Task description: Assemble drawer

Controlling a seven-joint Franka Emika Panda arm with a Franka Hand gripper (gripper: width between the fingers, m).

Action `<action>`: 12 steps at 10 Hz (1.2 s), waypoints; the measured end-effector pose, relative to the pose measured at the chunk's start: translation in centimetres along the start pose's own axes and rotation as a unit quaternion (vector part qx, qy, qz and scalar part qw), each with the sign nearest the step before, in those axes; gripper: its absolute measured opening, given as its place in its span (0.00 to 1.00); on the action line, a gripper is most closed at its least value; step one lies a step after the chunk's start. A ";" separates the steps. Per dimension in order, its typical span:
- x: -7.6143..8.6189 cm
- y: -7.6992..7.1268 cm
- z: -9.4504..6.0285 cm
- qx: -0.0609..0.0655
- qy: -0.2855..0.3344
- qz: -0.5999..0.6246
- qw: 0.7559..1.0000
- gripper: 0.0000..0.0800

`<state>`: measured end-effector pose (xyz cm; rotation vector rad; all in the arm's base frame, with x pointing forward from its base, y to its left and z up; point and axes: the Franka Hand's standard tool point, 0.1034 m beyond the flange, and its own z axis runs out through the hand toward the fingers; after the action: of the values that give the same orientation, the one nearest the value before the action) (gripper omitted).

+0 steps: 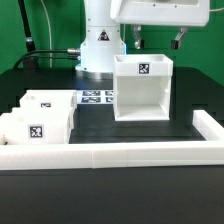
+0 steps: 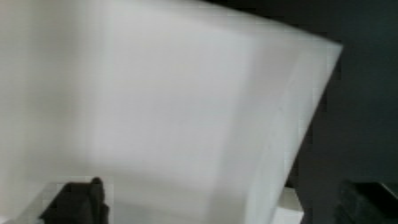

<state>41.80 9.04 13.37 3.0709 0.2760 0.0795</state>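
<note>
Hanging down from the top edge of the exterior view, toward the exterior view's right, your arm's white wrist points straight down with the two-finger gripper (image 1: 157,42) beneath it. Its dark fingers (image 1: 135,41) are spread wide and hold nothing. They sit just above the top rim of the white plastic cube-like housing (image 1: 143,90), and as far as you can tell they do not touch it.

In the wrist view the gripper (image 2: 222,200) shows as two dark fingertips (image 2: 75,200) far apart, with a blurred white face of the housing (image 2: 160,110) filling the space between.

The housing stands upright on the black table (image 1: 190,105), right of centre in the frame, with a black-and-white tag showing on it. The arm's white base (image 1: 100,50) rises behind it. Two shallow white trays (image 1: 40,118) lie at the lower left of the frame, well apart from the housing, and the marker board (image 1: 95,97) lies between them and the housing. A long low white border wall (image 1: 130,155) runs along the front.
</note>
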 end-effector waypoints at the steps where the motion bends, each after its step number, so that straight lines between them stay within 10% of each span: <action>1: -0.4 -0.4 0.3 0.000 -0.004 0.027 1.000 0.81; 12: -0.8 -1.8 3.7 0.023 -0.009 0.083 0.996 0.81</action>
<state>40.89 10.49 9.50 3.1316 0.0209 0.0529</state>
